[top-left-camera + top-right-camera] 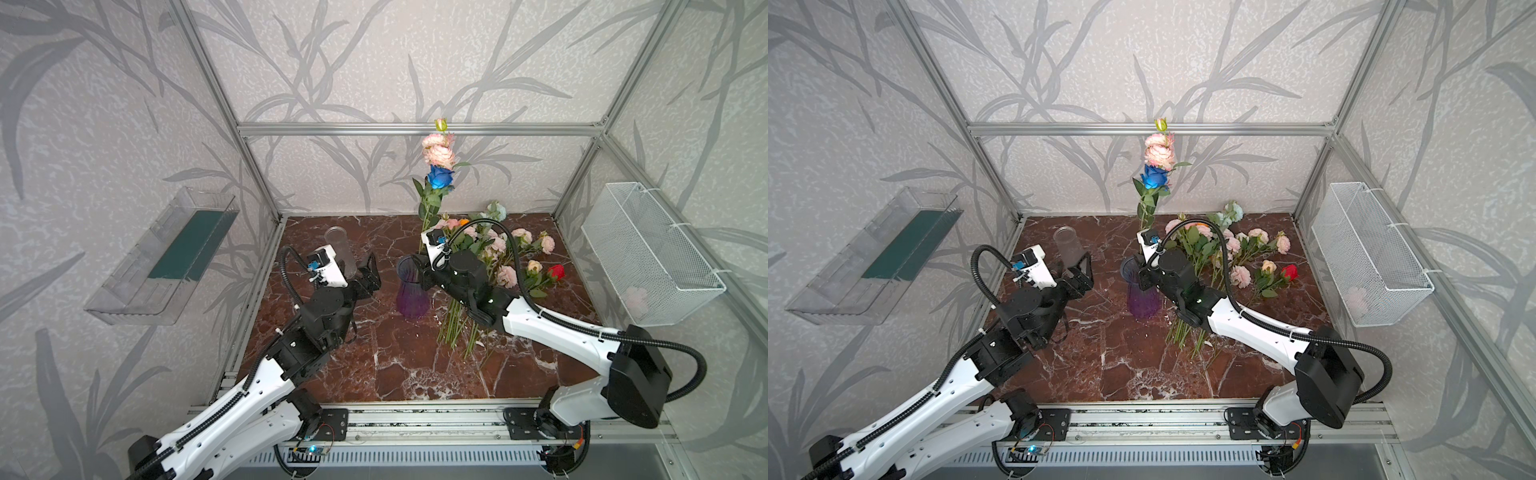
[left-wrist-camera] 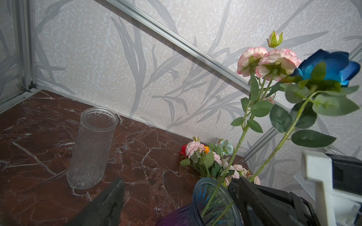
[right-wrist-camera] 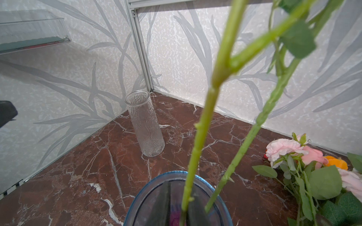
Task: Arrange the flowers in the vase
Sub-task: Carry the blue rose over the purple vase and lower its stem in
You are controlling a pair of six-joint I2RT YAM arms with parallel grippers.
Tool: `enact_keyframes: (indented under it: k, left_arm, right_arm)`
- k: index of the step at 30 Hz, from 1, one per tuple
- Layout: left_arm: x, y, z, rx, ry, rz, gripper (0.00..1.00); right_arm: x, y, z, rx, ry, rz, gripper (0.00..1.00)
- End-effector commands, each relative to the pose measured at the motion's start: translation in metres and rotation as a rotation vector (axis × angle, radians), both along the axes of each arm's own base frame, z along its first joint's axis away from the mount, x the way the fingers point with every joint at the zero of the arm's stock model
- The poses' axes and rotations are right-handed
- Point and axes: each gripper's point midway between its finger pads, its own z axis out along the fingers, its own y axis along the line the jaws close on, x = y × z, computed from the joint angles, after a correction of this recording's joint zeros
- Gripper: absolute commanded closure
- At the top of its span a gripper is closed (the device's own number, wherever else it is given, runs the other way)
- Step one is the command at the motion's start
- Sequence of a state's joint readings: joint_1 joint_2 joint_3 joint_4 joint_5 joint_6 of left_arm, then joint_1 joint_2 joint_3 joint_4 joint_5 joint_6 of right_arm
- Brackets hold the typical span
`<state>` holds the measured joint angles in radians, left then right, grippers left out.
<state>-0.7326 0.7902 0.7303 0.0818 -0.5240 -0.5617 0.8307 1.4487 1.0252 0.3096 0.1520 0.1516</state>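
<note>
Right gripper (image 1: 420, 268) sits at the rim of the purple vase (image 1: 411, 297); its jaws are nearly closed around a flower stem.
Left gripper (image 1: 371, 276), jaws wide apart and empty, hovers at the vase's 9 o'clock. Loose flowers (image 1: 506, 276) lie at its 3 o'clock beneath the right arm (image 1: 552, 328), cut ends toward 7 o'clock, heads toward 1, so that arm looks nearer for the next pick. Farther back, a pink spray (image 1: 438, 151) and a blue rose (image 1: 440, 176) stand in the vase.

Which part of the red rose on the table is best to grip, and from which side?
The red rose lies flat at the edge of the flower pile, so probably grip its stem below the leaves, from above, jaws across it.
</note>
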Motion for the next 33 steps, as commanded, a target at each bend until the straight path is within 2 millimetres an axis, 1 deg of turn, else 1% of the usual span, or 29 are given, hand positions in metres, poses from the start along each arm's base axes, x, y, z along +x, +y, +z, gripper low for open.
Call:
enact_keyframes:
  k: [1, 3, 5, 8, 11, 16, 19, 21, 22, 24, 28, 33]
  left_arm:
    - [0.001, 0.001, 0.002, -0.027, 0.000, 0.005, 0.10]
    - [0.001, 0.001, 0.002, -0.026, 0.003, 0.004, 0.10]
    - [0.001, 0.001, 0.001, -0.027, 0.004, 0.003, 0.10]
    - [0.001, 0.000, 0.002, -0.029, 0.004, 0.000, 0.10]
    - [0.002, -0.002, 0.001, -0.029, 0.008, -0.006, 0.10]
    - [0.003, -0.003, 0.000, -0.027, 0.015, -0.012, 0.10]
    - [0.003, -0.005, -0.001, -0.025, 0.019, -0.018, 0.10]
    - [0.003, -0.005, -0.001, -0.025, 0.021, -0.022, 0.10]
    - [0.004, -0.006, -0.001, -0.025, 0.023, -0.023, 0.10]
    - [0.003, -0.007, -0.001, -0.028, 0.024, -0.028, 0.11]
    - [0.003, -0.008, -0.001, -0.032, 0.026, -0.036, 0.11]
    - [0.003, -0.008, 0.000, -0.036, 0.024, -0.038, 0.11]
  right_arm:
    - [-0.006, -0.003, 0.019, 0.046, -0.032, -0.007, 0.81]
    - [-0.007, -0.004, 0.020, 0.047, -0.032, -0.009, 0.80]
    - [-0.008, -0.005, 0.021, 0.045, -0.030, -0.015, 0.76]
    - [-0.005, -0.010, 0.024, 0.037, -0.019, -0.051, 0.67]
    - [-0.001, -0.017, 0.025, 0.010, 0.022, -0.104, 0.61]
    - [0.001, -0.018, 0.026, -0.056, 0.121, -0.126, 0.55]
    - [-0.001, -0.019, 0.027, -0.096, 0.189, -0.137, 0.48]
    - [-0.002, -0.023, 0.024, -0.136, 0.243, -0.152, 0.46]
    - [-0.004, -0.024, 0.022, -0.161, 0.268, -0.153, 0.44]
    - [-0.006, -0.024, 0.019, -0.202, 0.303, -0.147, 0.43]
    - [-0.011, -0.023, 0.006, -0.262, 0.345, -0.129, 0.42]
    - [-0.019, -0.022, 0.002, -0.230, 0.337, -0.111, 0.45]
